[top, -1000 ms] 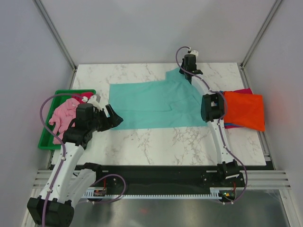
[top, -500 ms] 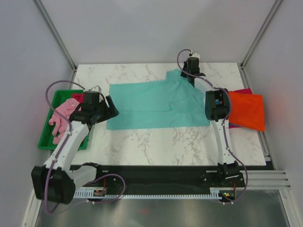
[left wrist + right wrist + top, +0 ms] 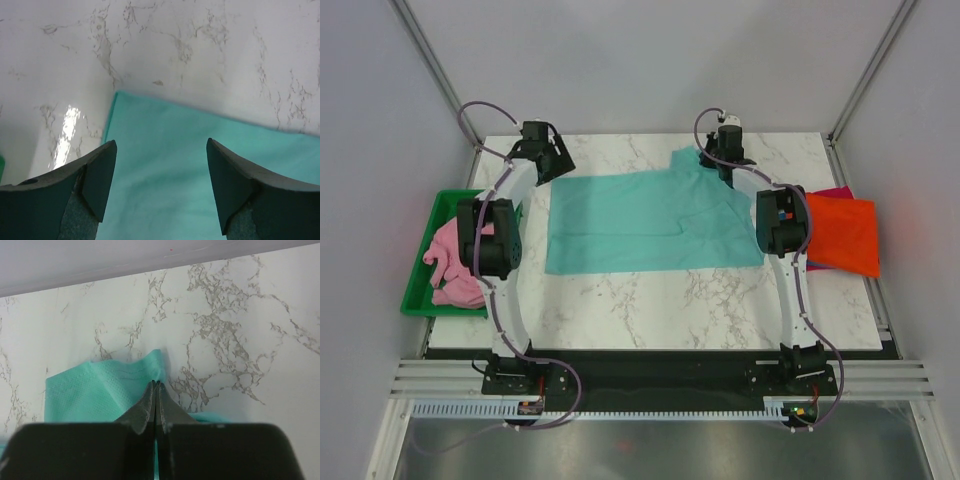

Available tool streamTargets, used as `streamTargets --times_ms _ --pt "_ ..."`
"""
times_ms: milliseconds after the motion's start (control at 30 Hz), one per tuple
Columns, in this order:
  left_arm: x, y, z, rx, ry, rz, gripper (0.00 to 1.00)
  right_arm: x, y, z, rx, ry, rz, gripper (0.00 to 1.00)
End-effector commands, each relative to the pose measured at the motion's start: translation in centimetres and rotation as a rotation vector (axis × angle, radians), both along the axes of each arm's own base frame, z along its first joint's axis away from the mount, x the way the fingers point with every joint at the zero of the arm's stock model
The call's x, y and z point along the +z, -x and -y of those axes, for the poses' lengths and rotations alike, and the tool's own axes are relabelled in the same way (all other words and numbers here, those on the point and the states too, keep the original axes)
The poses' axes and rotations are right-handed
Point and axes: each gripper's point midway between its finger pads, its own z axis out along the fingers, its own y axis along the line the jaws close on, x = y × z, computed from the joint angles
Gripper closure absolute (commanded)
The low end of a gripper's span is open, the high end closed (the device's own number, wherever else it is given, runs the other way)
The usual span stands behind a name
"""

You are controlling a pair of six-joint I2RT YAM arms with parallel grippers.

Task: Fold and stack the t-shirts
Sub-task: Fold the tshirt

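Right wrist: right end effector [image 3: 156, 384] clamps teal t-shirt [image 3: 95, 390]; left end effector [image 3: 160, 142] gaping.

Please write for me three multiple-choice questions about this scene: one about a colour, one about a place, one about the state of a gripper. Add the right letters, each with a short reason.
1. The spread t-shirt is
A. red
B. teal
C. yellow

2. The pink t-shirt lies
A. in the green tray
B. on top of the spread t-shirt
C. between open jaws

3. The right gripper is
A. wide open
B. shut on an edge of the spread t-shirt
C. out of every view

Answers:
1 B, as the flat cloth is teal in all three views.
2 A, as the top view shows it bunched inside the tray's rim.
3 B, as its wrist view shows the fingers pressed together with teal cloth between them.
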Motion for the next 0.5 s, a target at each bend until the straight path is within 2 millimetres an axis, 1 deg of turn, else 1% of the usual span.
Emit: streamTargets --times_ms 0,33,100,133,167,333,367,467 --pt "-1.3 -3.4 -1.0 -0.075 0.084 0.022 0.21 4.7 0.0 -0.9 0.045 -0.053 0.074 1.00" --pt "-1.6 -4.0 -3.3 -0.055 0.119 0.027 0.22 4.7 0.1 -0.8 0.043 -0.054 0.074 1.00" --pt "-2.8 -5.0 -3.9 -0.066 0.156 0.018 0.26 4.8 0.2 -0.8 0.047 -0.069 0.074 1.00" --pt "-3.0 -5.1 -4.6 -0.058 0.157 0.018 0.26 4.7 0.1 -0.7 0.045 -0.074 0.071 1.00" --pt "-3.4 -5.3 -4.8 -0.059 0.154 0.015 0.26 4.7 0.1 -0.7 0.044 -0.084 0.070 1.00" --pt "-5.0 -5.6 -4.8 -0.072 0.153 -0.008 0.27 4.5 0.1 -0.6 0.044 -0.100 0.064 1.00" --pt "-4.7 -5.8 -4.3 -0.094 0.174 0.001 0.27 4.5 0.0 -0.5 0.040 -0.104 0.063 1.00" --pt "-5.0 -5.8 -3.5 -0.118 0.196 -0.006 0.29 4.3 0.0 -0.3 0.037 -0.107 0.059 1.00"
